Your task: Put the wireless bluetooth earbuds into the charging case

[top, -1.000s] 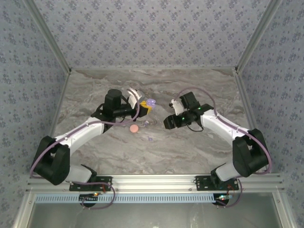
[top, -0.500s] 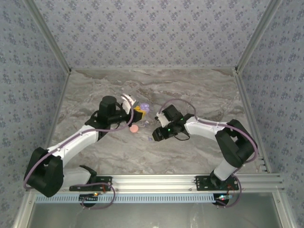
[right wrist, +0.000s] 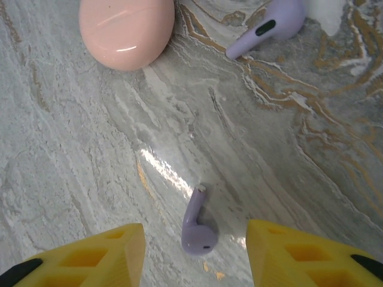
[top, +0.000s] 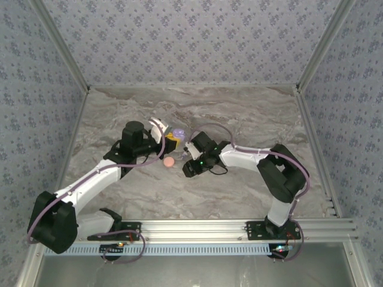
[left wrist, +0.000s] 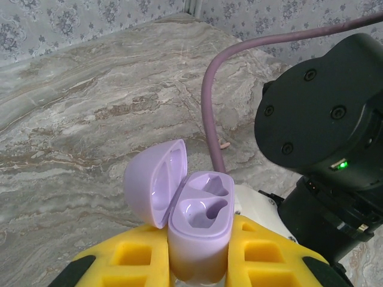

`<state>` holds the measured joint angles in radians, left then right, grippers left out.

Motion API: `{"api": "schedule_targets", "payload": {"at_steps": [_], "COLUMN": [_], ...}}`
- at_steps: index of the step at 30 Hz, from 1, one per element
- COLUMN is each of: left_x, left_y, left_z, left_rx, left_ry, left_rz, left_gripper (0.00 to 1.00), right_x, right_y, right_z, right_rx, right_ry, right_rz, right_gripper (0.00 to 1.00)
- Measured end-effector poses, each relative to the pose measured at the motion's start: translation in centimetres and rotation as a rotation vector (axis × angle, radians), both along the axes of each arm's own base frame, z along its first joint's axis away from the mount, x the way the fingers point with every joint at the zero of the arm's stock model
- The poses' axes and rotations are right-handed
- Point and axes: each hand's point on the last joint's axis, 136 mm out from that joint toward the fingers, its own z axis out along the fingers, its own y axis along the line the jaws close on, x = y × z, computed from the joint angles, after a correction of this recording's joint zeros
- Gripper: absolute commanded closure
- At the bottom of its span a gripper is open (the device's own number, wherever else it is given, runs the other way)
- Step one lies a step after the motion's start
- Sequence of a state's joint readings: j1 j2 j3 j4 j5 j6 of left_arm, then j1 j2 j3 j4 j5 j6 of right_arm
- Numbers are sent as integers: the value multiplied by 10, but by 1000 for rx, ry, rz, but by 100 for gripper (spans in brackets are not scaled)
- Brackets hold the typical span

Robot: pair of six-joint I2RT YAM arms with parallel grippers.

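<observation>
My left gripper [left wrist: 197,254] is shut on the lilac charging case [left wrist: 200,224] and holds it upright, its lid [left wrist: 155,185] flipped open to the left and both wells empty. In the top view this gripper [top: 173,136] holds the case [top: 178,133] at mid-table. My right gripper [right wrist: 196,245] hangs open just above the table, a lilac earbud [right wrist: 197,230] lying between its yellow fingers [right wrist: 108,254] and touching neither. A second lilac earbud [right wrist: 269,24] lies farther off. From above, the right gripper [top: 190,166] sits close to the right of the left one.
A closed pink case [right wrist: 127,30] lies on the marble table [right wrist: 299,149] ahead of the right gripper, also visible from above [top: 169,162]. The right arm's black wrist [left wrist: 323,119] stands close beside the held case. Patterned walls [top: 191,42] enclose the table.
The right arm has swung left and come down over the earbud near the pink case, its jaws narrowing a little. The left gripper with the case has shifted slightly left.
</observation>
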<state>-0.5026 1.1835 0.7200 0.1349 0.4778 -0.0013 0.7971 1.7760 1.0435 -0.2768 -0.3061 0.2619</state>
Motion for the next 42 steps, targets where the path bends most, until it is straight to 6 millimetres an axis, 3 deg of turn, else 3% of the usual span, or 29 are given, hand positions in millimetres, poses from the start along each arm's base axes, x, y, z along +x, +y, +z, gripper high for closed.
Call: {"api": "schedule_targets", "payload": {"at_steps": [10, 26, 34, 42], "left_x": [2, 6, 8, 9], "left_y": [3, 9, 11, 12], "left_z": [-4, -6, -6, -7], "left_rx": [7, 9, 8, 7], "left_ry": [8, 16, 19, 23], "left_rz": [14, 43, 52, 61], "left_gripper": [81, 81, 81, 81], "right_x": [-6, -8, -5, -2], "right_y": [2, 3, -1, -4], "right_z": [-15, -18, -20, -21], "right_rx": [-94, -216, -255, -269], "right_ry": [-3, -82, -116, -123], "right_rz": [26, 75, 81, 61], "right_gripper": [53, 58, 72, 76]}}
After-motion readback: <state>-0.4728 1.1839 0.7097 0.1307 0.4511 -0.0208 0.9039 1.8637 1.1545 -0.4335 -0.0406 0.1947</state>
